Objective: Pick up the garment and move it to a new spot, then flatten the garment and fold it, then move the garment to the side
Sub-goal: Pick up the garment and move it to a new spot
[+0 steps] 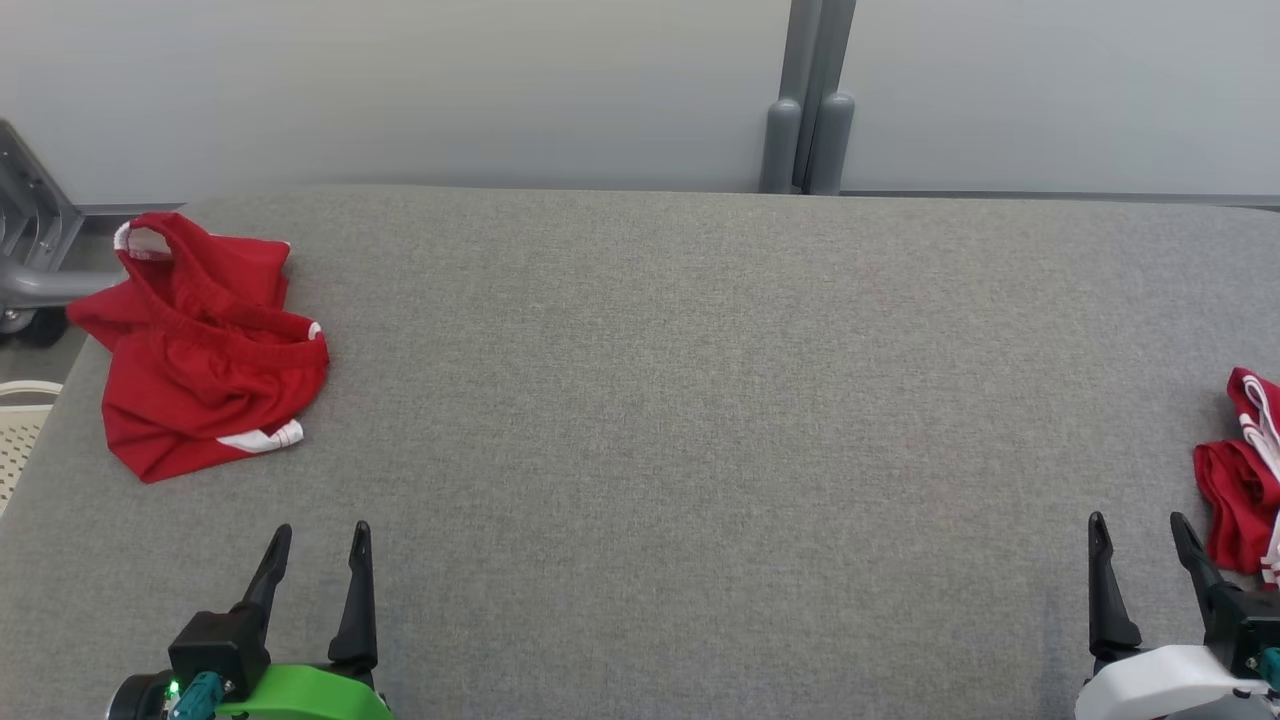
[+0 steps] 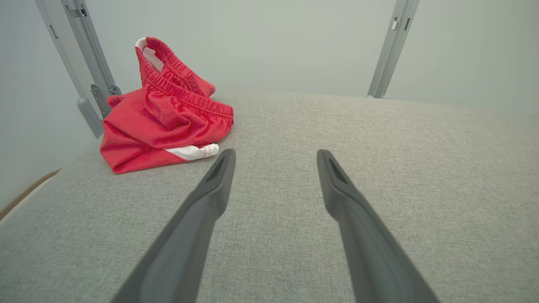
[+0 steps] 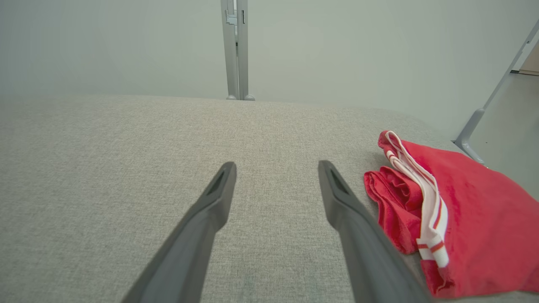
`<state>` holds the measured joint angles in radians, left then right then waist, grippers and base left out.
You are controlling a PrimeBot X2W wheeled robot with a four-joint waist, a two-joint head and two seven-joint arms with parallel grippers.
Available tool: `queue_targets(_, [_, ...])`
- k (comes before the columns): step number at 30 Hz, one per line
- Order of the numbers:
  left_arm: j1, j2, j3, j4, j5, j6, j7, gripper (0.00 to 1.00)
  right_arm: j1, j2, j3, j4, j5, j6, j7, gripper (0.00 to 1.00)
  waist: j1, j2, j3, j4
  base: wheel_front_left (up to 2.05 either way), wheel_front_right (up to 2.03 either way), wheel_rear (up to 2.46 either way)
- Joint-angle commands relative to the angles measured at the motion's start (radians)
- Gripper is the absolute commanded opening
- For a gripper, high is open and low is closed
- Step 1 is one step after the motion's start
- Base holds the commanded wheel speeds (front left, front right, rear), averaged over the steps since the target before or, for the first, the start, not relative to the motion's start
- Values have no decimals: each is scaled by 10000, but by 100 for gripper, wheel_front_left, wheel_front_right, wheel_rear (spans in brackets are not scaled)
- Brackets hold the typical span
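Left gripper (image 1: 322,530), right gripper (image 1: 1139,520): wide apart, empty.
Crumpled red cloth garment (image 1: 200,360): untouched, left edge of grey table (image 1: 650,400); nothing begun.

- Grey woven cloth surface (image 1: 640,420): matt, coarse-grained.
- Crumpled red cloth shorts with white trim (image 1: 200,370), at the surface's left edge: soft, faint sheen, gathered elastic waistband.
- Folded red cloth garment with white ribbed band (image 3: 463,210), at the surface's right edge: soft, matt.
- Left claw (image 1: 321,530) and right claw (image 1: 1138,520): dark, smooth, matt plastic.
- Grey upright posts (image 1: 810,120) behind the surface: smooth, satin, seemingly metal.
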<state>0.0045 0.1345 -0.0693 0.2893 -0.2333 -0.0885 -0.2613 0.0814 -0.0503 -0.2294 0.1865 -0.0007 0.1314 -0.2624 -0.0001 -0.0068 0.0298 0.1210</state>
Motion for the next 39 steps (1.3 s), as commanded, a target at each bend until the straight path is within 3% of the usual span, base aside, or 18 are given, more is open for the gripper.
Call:
queue_targets(1, [45, -42, 47, 0, 72, -63, -47, 100, 139, -19, 10, 36, 79, -14, -30, 100, 1, 68, -17, -2, 0, 0, 0])
queue_targets(8, [-17, -172, 101, -4, 230, -232, -48, 100, 94, -15, 38, 49, 174, -14, -30, 100, 1, 68, -30, 49, 0, 0, 0])
queue_targets(13, [-57, -308, 228, -85, 269, -262, -48, 100, 18, -15, 166, -183, 183, -14, -31, 100, 1, 68, -48, 479, 0, 0, 0])
queue_targets(26, [432, -572, 600, -263, 253, -189, -39, 100, -291, -14, 1325, -375, 94, -14, -30, 100, 1, 68, -275, 3871, 0, 0, 0])
queue_targets(32, [837, -732, 1150, -697, 66, -10, -39, 100, -995, -32, 2303, -146, 96, -14, -30, 100, 1, 68, -6, 4079, 0, 0, 0])
queue_targets(39, [403, -797, 1060, -610, -211, -106, -40, 100, -1368, -38, 2426, -351, 36, -14, -30, 100, 1, 68, 524, 4141, 0, 0, 0])
